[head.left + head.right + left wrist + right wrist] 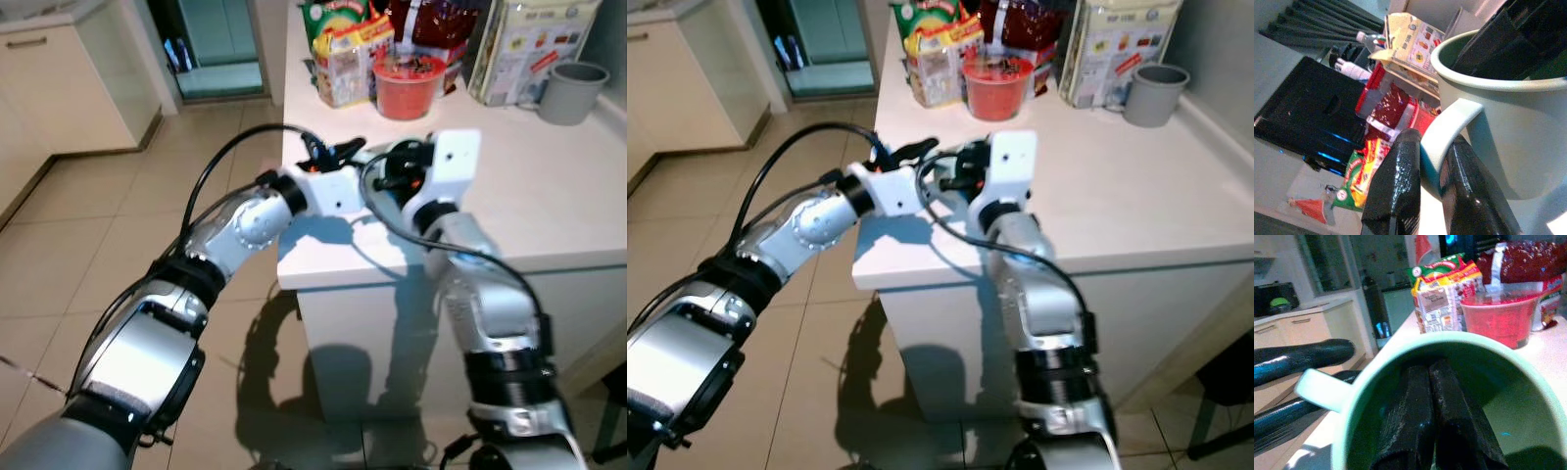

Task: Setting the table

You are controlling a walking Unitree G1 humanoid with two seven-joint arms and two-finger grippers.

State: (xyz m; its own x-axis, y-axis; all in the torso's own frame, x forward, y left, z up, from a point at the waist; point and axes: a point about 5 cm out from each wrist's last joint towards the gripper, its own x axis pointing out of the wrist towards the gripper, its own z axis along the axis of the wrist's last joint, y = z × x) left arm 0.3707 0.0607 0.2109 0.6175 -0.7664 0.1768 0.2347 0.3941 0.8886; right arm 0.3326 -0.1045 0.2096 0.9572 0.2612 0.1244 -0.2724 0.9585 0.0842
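While the pale green mug (1508, 112) is held in the air above the front corner of the white tabletop (549, 186), the left pincer (1422, 191) has its two black fingers clamped on either side of the mug's handle (1447, 132). The right pincer (1437, 416) reaches sideways into the mug, its fingers pressed together and holding nothing. Snack packets (343, 49) and a red tub (409, 83) stand at the back.

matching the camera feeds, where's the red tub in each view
left eye view: red tub at top centre, at the back of the counter.
right eye view: top centre again.
left wrist view: probably the red patch behind the mug handle.
right wrist view: beyond the mug rim.
shared landmark: yellow-green snack bag beside it.
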